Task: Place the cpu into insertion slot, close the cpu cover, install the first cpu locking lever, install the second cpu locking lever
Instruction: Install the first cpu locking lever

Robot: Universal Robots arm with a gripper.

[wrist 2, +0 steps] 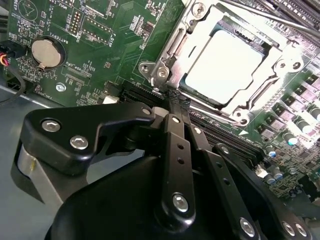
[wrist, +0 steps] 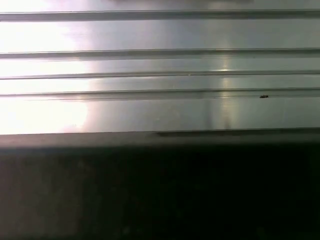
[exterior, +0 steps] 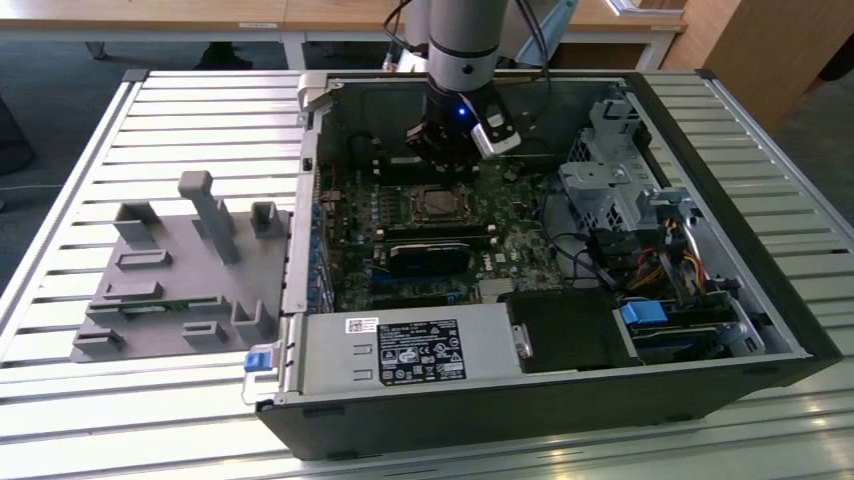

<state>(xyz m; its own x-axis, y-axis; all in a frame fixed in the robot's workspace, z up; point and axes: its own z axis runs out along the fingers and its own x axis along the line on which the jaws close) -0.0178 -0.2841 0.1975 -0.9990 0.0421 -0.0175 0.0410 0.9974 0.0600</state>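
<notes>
the cpu (wrist 2: 224, 64) lies flat in its socket on the green motherboard (wrist 2: 100, 55), its pale metallic top showing through the square opening of the cpu cover (wrist 2: 280, 67), which lies closed down around it as a silvery frame. in the exterior view the same chip (exterior: 437, 205) shows as a small square near the middle of the board, inside the open computer case (exterior: 747, 330).

the tool (wrist 2: 176, 96) stands just beside the socket's corner, its two black fingers (wrist 2: 175, 135) drawn together to a narrow tip that reaches the edge of the cover by a screw; whether anything thin is caught between them cannot be told. in the exterior view the tool (exterior: 447, 155) hangs from the arm (exterior: 467, 40) just behind the socket, low over the board.

a round coin battery (wrist 2: 46, 52) sits on the board well apart from the socket. black memory sticks (exterior: 430, 240) lie in front of the cpu in the exterior view. the case rests on a ribbed metal worktop (exterior: 120, 400), and a grey fixture block (exterior: 180, 270) stands on it toward the exterior view's left. the first wrist view takes in bright metal ribs (wrist: 160, 65) above a dark band.
</notes>
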